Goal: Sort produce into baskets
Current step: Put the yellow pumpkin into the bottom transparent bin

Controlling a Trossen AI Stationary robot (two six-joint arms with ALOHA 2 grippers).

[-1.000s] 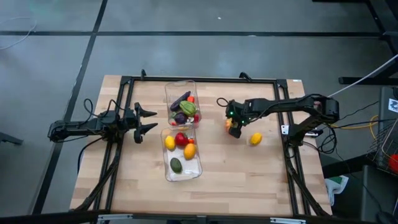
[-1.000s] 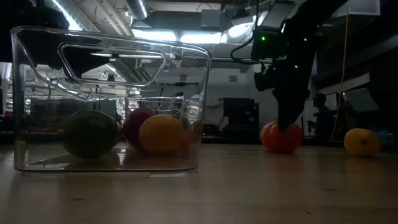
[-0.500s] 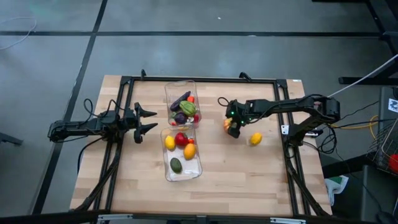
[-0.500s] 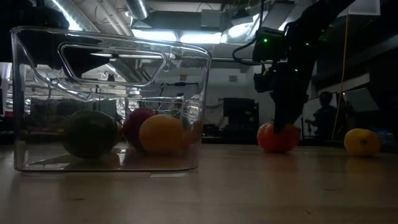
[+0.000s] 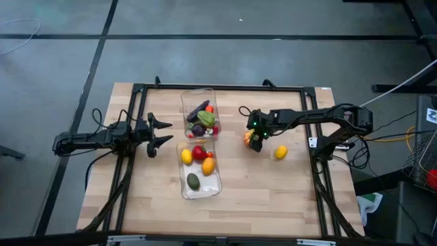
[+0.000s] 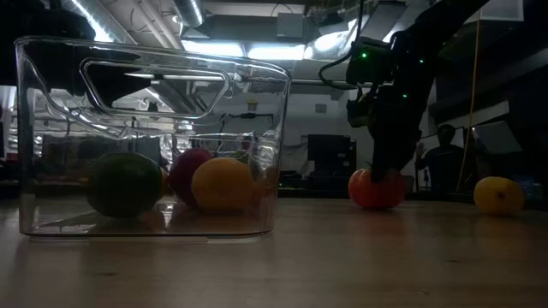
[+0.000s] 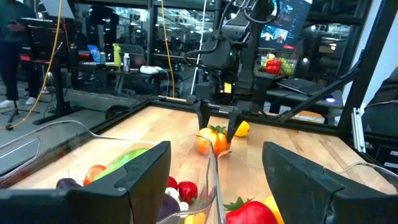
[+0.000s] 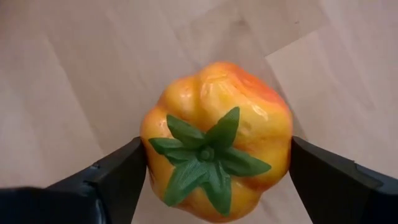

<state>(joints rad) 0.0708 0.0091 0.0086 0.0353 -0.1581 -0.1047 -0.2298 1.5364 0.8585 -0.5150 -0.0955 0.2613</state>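
From above, the right end effector (image 5: 252,139) is standing over an orange pepper (image 5: 248,138) on the table (image 5: 273,198), right of the two clear baskets (image 5: 200,145) that are holding the other produce, with a lemon (image 5: 280,152) lying just right of the pepper and the left end effector (image 5: 164,132) waiting spread apart left of the baskets. At table height, the pepper (image 6: 375,189) is resting on the table right of the near basket (image 6: 154,137). In the right wrist view, the fingers (image 8: 118,177) are sitting spread on either side of the pepper (image 8: 217,149), touching or nearly touching its sides, though I cannot tell whether they are pinching it.
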